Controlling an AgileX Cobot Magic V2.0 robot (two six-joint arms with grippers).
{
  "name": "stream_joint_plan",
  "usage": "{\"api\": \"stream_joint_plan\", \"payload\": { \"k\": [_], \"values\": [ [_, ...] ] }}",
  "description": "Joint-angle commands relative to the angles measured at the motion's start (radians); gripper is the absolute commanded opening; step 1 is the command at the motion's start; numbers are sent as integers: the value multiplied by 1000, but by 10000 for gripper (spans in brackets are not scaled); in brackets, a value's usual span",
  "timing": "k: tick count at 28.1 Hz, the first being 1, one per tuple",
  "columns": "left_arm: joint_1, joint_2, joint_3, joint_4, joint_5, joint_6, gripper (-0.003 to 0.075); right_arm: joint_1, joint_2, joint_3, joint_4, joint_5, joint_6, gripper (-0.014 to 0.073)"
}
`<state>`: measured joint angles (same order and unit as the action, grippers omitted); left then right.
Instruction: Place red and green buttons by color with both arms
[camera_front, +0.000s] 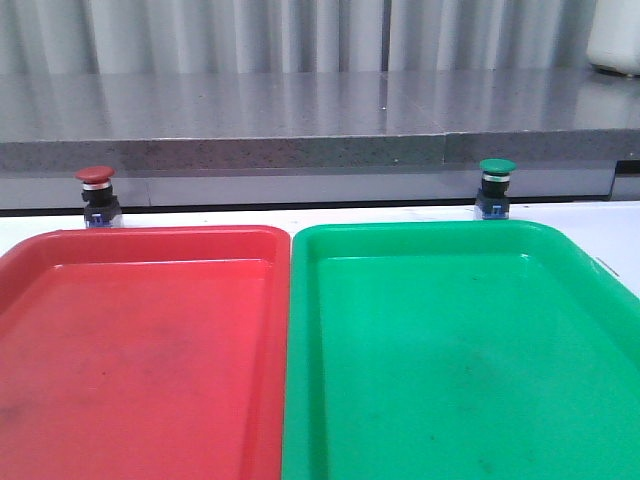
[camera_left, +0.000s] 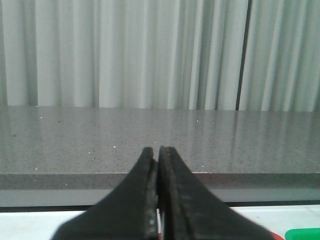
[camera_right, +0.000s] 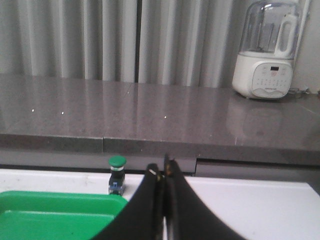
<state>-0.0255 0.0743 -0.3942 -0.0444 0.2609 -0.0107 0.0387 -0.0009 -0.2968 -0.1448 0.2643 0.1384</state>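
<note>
- I see the red button (camera_front: 97, 195) upright on the table just beyond the red tray (camera_front: 140, 350), the green button (camera_front: 496, 187) beyond the green tray (camera_front: 460, 350).
- My left gripper (camera_left: 159, 152) and right gripper (camera_right: 165, 167) are both closed, holding nothing.

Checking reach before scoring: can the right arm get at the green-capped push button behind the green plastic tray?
Probably yes: the green-capped push button stands in the open, nothing around it, but the right gripper is shut and must open first.

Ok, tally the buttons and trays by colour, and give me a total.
Red: 2, the red button and the red tray.
Green: 2, the green button and the green tray.
Total: 4.
</note>
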Motion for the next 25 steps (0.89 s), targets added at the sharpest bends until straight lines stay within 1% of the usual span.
{"api": "stream_joint_plan", "payload": {
  "k": [1, 6, 9, 11, 15, 25],
  "values": [
    [1, 104, -153, 0, 47, -7, -20, -6, 71, -125, -7, 3, -6, -108],
    [1, 253, -313, 0, 165, -7, -20, -6, 227, -297, -7, 139, -6, -108],
    [1, 318, -342, 0, 187, -7, -20, -6, 324, -370, -7, 229, -6, -108],
    [1, 352, -342, 0, 196, -7, -20, -6, 382, -392, -7, 258, -6, -108],
    [1, 407, -337, 0, 224, -7, -20, -6, 472, -392, -7, 260, -6, -108],
    [1, 485, -296, 0, 217, -7, -20, -6, 614, -387, -7, 256, -7, -105]
  ]
}}
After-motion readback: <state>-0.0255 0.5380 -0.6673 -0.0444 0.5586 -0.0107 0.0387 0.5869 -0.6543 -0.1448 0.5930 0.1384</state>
